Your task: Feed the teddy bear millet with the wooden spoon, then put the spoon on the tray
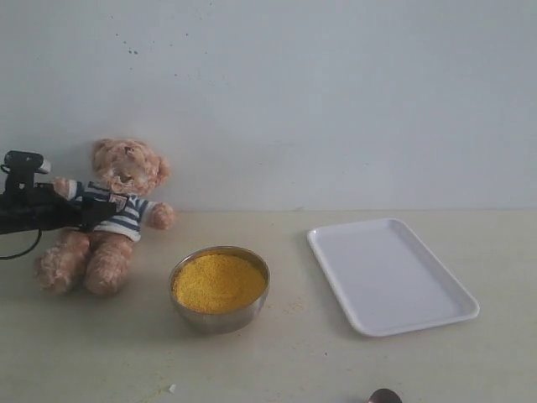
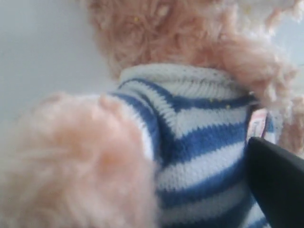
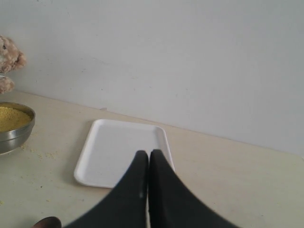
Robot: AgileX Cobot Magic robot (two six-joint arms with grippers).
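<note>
Below a pale wall [image 1: 336, 84], a beige table [image 1: 336, 365] bears the tray [image 1: 388, 273].

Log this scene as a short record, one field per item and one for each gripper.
teddy bear: seated upright, far left
millet: mounded in the steel bowl, centre
tray: white, nothing on it, right of the bowl
wooden spoon: only a brown tip shows at the near edge
left gripper: open, at the bear's chest
right gripper: shut, holding nothing

Right gripper [image 3: 148, 156], jaws pressed together, points toward a white tray [image 3: 118, 142] on a pale table [image 3: 228, 180]. Near the tray stands a steel bowl [image 3: 14, 137] of millet [image 3: 9, 118].
</note>
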